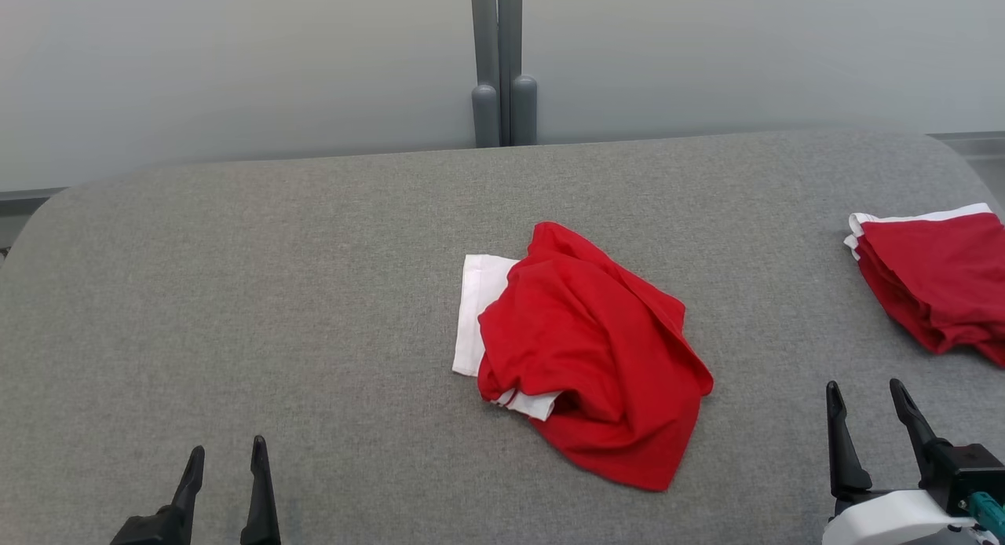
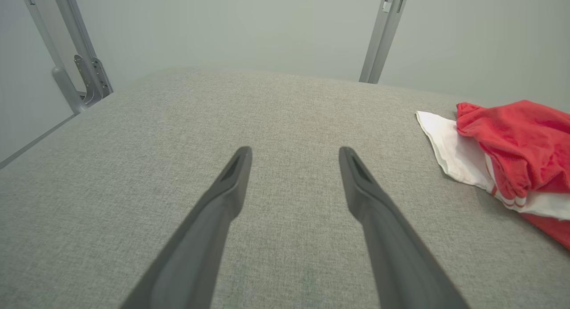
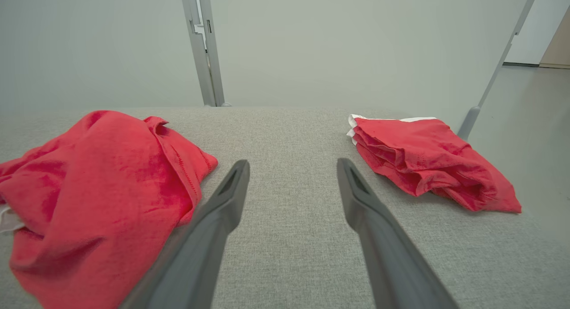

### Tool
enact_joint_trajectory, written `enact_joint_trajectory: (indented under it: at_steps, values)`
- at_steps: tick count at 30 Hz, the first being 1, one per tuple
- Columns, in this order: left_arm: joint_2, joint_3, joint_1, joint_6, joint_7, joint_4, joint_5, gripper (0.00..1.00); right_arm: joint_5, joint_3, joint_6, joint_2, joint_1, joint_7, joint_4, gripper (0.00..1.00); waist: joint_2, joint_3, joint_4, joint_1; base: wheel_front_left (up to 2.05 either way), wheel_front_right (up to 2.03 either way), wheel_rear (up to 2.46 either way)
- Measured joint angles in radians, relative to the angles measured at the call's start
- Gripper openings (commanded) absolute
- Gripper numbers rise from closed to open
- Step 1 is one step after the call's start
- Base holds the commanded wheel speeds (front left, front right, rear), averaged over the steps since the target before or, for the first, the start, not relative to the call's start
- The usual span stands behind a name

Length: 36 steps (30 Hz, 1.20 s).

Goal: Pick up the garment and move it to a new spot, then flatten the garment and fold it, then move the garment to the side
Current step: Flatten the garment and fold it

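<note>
A crumpled red garment (image 1: 589,349) with white parts lies bunched near the middle of the grey table (image 1: 275,294). The left wrist view has the same garment (image 2: 521,144) at its right edge, and in the right wrist view the garment (image 3: 98,189) fills the left side. My left gripper (image 1: 228,451) stands open at the lower left, well to the left of the garment, with nothing between its fingers (image 2: 231,184). My right gripper (image 1: 867,392) is open at the lower right, just right of the garment, empty too; its fingers (image 3: 231,189) point over bare cloth.
A second red and white garment (image 1: 934,286), folded, lies at the table's right edge and appears as a folded pile (image 3: 427,162) in the right wrist view. A grey post (image 1: 498,66) rises behind the far edge against a pale wall. The table's left half is bare.
</note>
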<state>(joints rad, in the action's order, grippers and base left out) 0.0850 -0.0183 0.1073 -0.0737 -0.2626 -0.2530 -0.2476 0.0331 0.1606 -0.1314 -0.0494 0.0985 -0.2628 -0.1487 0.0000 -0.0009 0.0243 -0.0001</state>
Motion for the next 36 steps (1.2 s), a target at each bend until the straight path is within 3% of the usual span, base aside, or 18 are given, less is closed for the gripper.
enact_joint_trajectory:
  at_steps: [14,19,30,36]
  values:
    - [-0.027,0.019,-0.037,-0.029,0.0,-0.011,0.004,1.0,0.007,-0.001,0.0,0.0,-0.003,0.0,0.001,1.0,0.0,0.015,0.001,0.0001,0.0,0.0,0.0]
    - [-0.031,0.107,-0.089,-0.041,0.005,-0.026,-0.016,1.0,0.006,-0.002,0.0,0.0,-0.009,0.0,0.002,1.0,0.0,0.023,-0.004,0.0,0.0,0.0,0.0]
    - [-0.036,0.414,-0.252,-0.05,0.159,-0.105,-0.198,1.0,0.008,-0.015,0.0,0.0,-0.053,0.0,0.011,1.0,0.0,0.074,-0.033,0.0,0.0,0.0,0.0]
    - [-0.037,0.477,-0.326,-0.031,0.21,-0.214,-0.218,1.0,0.012,-0.016,0.0,0.0,-0.07,0.0,0.012,1.0,0.0,0.098,-0.073,0.0,0.0,0.0,0.0]
